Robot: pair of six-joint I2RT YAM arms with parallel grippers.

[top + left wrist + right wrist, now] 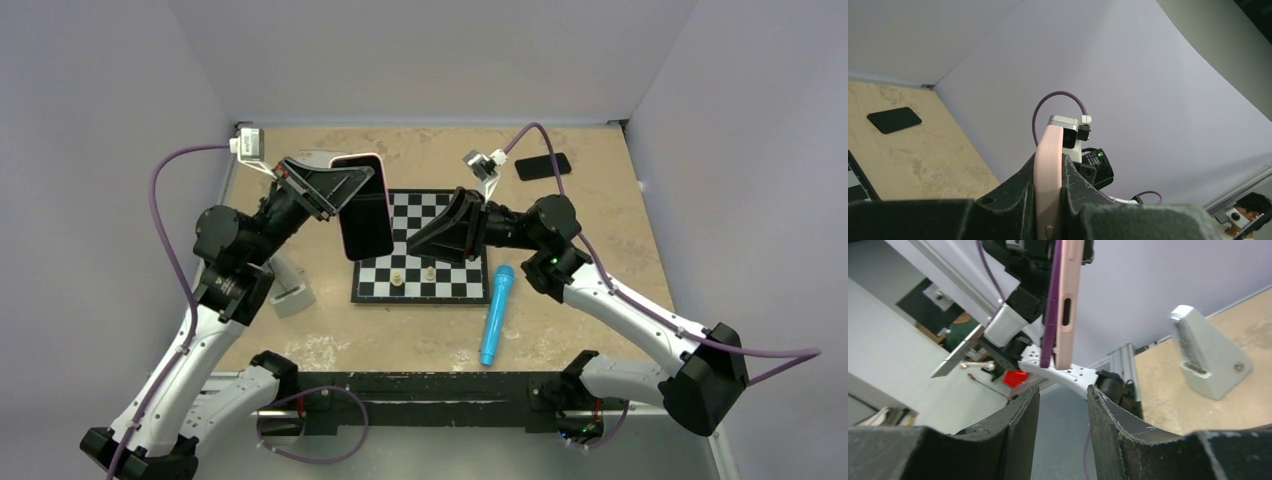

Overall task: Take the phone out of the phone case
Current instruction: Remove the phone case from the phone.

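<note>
The phone (366, 225), in its pink phone case (1048, 175), is held aloft left of the bench's middle, toward its far edge, pinched by the left claw (352, 190). The right claw (1063, 405) stands part-open just short of it, gripping nothing. Separation looks unstarted; next, that claw probably must catch the case's edge and peel.

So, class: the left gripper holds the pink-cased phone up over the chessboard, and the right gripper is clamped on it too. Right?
Not quite. The left gripper does hold the pink-cased phone over the chessboard, but the right gripper is open and clear of it: the right wrist view shows its fingers apart with nothing between them.
</note>
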